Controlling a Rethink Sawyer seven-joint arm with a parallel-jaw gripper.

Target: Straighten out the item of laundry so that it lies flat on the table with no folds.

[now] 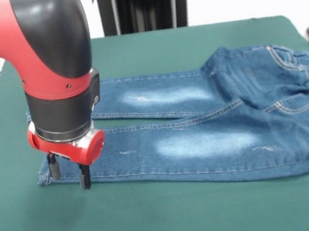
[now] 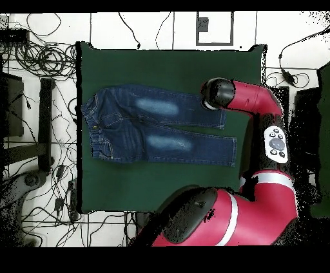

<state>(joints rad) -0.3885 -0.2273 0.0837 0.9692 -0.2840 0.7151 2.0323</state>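
The blue denim jeans (image 1: 202,138) lie spread on the green table (image 1: 155,217), waistband at the right and both legs pointing left. The cloth bunches a little near the hip (image 1: 219,65). My gripper (image 1: 70,174) points down over the hem of the near leg at its left end. Its two black fingers (image 1: 85,177) stand apart, tips at the denim, holding nothing. In the overhead view the jeans (image 2: 155,125) lie with the waistband at the left, and the arm's wrist (image 2: 216,93) hides the gripper and the upper leg's hem.
The red and black arm (image 2: 258,103) reaches in over the table's right side in the overhead view. Green table (image 2: 161,187) surrounds the jeans. Cables (image 2: 38,58) and stands lie on the floor around the table. A black frame (image 1: 144,7) stands behind the table's far edge.
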